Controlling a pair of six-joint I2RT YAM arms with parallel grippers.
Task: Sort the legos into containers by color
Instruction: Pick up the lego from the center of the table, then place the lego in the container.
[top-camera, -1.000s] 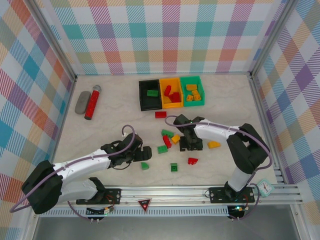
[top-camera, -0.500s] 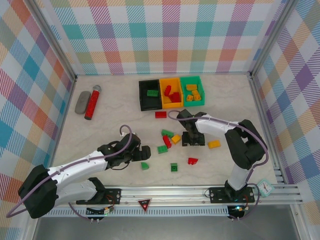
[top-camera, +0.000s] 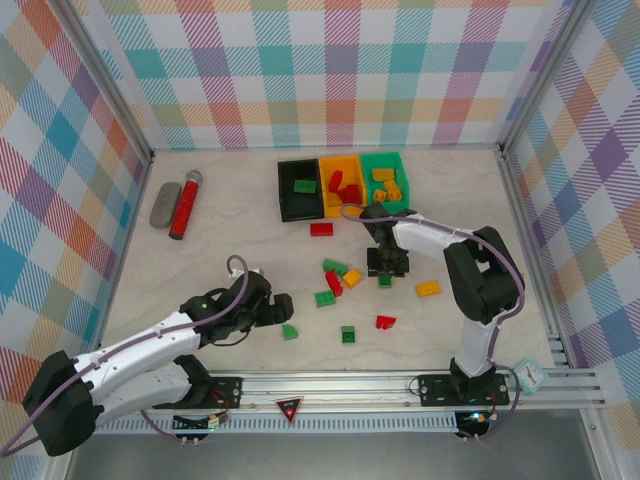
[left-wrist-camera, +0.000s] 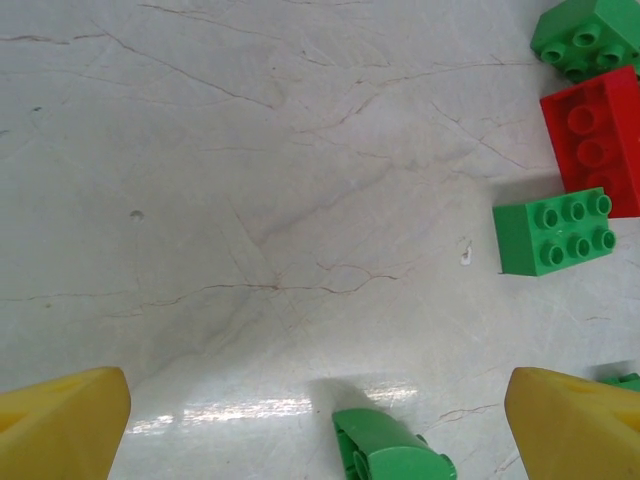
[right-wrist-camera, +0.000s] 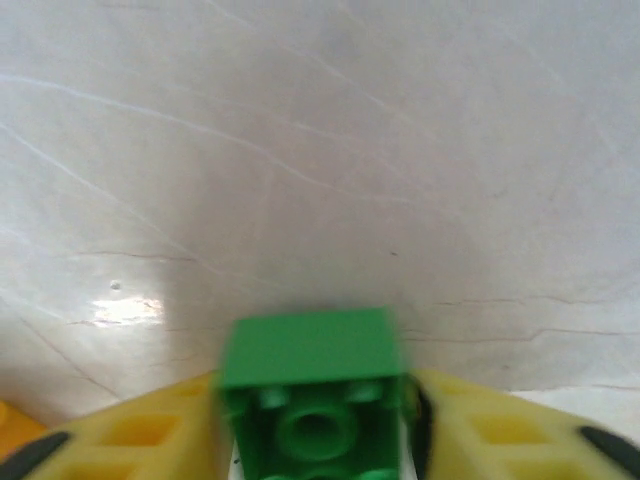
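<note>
My right gripper (top-camera: 386, 270) is shut on a small green lego (right-wrist-camera: 312, 395), which sits between its yellow fingers (right-wrist-camera: 130, 435) just above the table. My left gripper (left-wrist-camera: 318, 432) stands open low over the table. A green sloped lego (left-wrist-camera: 390, 452) lies between its fingertips, untouched, and shows from above as the sloped lego (top-camera: 290, 331). The black bin (top-camera: 287, 200) holds a green lego, the orange bin (top-camera: 344, 208) red ones, and the green bin (top-camera: 386, 159) yellow-orange ones. Loose legos lie mid-table: green (top-camera: 325, 298), red (top-camera: 334, 283) and yellow-orange (top-camera: 428, 288).
More loose bricks: red (top-camera: 321, 229), red (top-camera: 385, 321), green (top-camera: 347, 334) and yellow-orange (top-camera: 351, 278). A red cylinder with a grey tip (top-camera: 184, 205) and a grey oval object (top-camera: 164, 204) lie at the far left. Checkered walls close in three sides.
The right gripper has closed on the green lego and shifted slightly toward the bins. The left arm has drawn back a little toward the near left, still open.
</note>
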